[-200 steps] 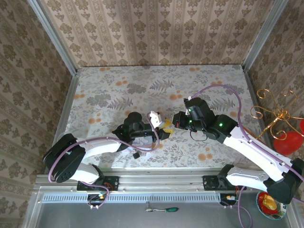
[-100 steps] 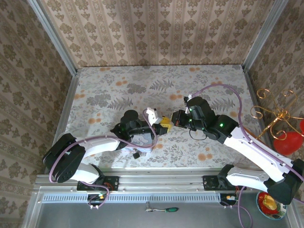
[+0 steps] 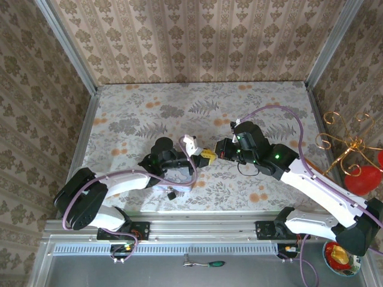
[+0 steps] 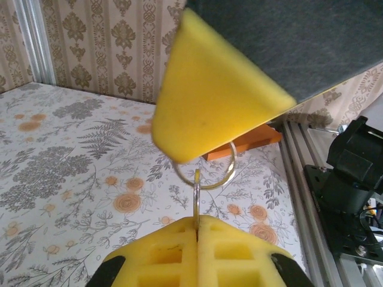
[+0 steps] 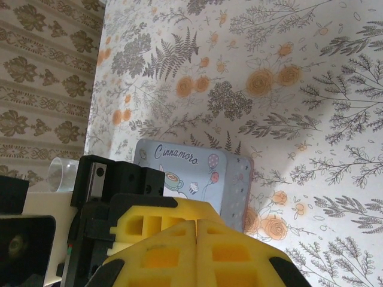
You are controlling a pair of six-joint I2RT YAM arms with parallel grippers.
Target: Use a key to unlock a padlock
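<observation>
The left end effector (image 4: pixel 197 222) is clamping the key (image 4: pixel 196 194), its long axis running toward the right end effector (image 5: pixel 196 230), whose pads are pressing together. The padlock (image 3: pixel 171 194) is lying on the counter (image 3: pixel 251 113) toward the near edge, just beside the left forearm.

The top camera looks steeply down on the whole table (image 3: pixel 143 107) from above and behind the arm bases. Each wrist camera sits close behind its own fingers. The one at the left gripper (image 4: pixel 197 233) faces across the table toward a wall, and the one at the right gripper (image 5: pixel 196 233) faces more downward. All three share the flowered tabletop.
</observation>
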